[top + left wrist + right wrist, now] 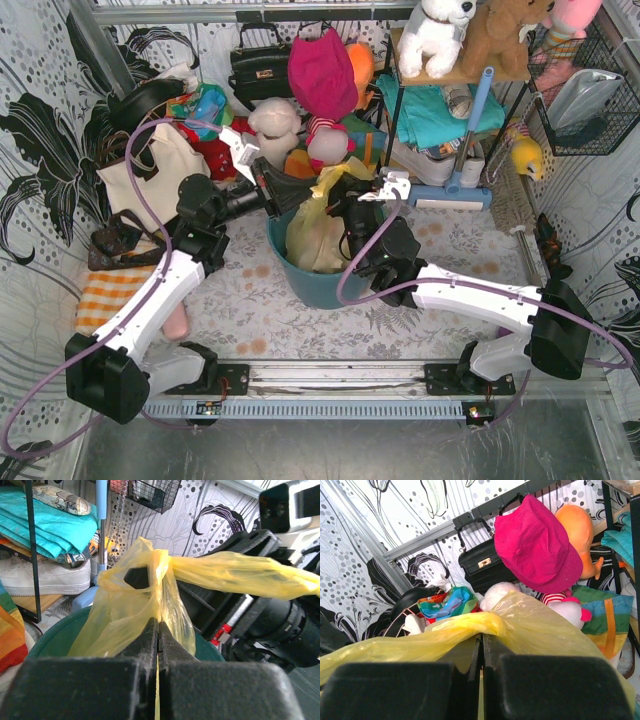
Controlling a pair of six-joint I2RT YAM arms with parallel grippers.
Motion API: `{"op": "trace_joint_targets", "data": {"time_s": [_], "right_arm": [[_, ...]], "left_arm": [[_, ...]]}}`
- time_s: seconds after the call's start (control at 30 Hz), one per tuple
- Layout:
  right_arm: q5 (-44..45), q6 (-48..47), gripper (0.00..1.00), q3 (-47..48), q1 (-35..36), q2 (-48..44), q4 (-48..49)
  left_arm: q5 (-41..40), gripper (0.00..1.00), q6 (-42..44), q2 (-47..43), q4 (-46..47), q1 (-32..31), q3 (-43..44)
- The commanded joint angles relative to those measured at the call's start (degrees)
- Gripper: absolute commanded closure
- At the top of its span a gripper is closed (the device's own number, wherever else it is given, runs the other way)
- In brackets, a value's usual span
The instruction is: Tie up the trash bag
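While both grippers are clamped on its yellow film, the trash bag (312, 238) sits in the teal bin (312, 290) on the table (440, 240).

The bag's mouth rises above the bin's rim, between the two wrists. The left arm (150, 300) slopes up from its base at the near left to the bin's rear-left side, with its wrist turned roughly level toward the bag. The right arm (470, 295) runs low and leftward over the table, then bends up beside the bin's right wall. The left gripper (158, 625) has its fingers pressed together on bag film just under a loose loop (150, 567) of plastic. From that loop a handle strip (240, 575) stretches sideways across the right wrist. The right gripper (481, 641) is likewise closed, with a sliver of yellow plastic caught between its fingers and more draped over them.
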Motion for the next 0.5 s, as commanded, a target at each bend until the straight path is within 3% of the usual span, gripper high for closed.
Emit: {"op": "trace_joint_targets", "data": {"time_s": [0.0,0.33,0.47], "right_arm": [[-1.1,-0.5,1.0,0.5,-0.8,0.4,3.7],[-13.8,0.6,1.0,-2.3,-2.7,1.2,10.2],[-14.5,0.8,1.0,-2.7,-2.8,1.4,10.8]], "left_arm": [[2.6,1.0,0.8,-2.5,-0.3,0.4,0.7],[5.3,1.0,1.1,-5.1,-7.0,0.3,1.0],[1.3,0.98,4.5,-6.5,-12.8,0.3,2.0]]}}
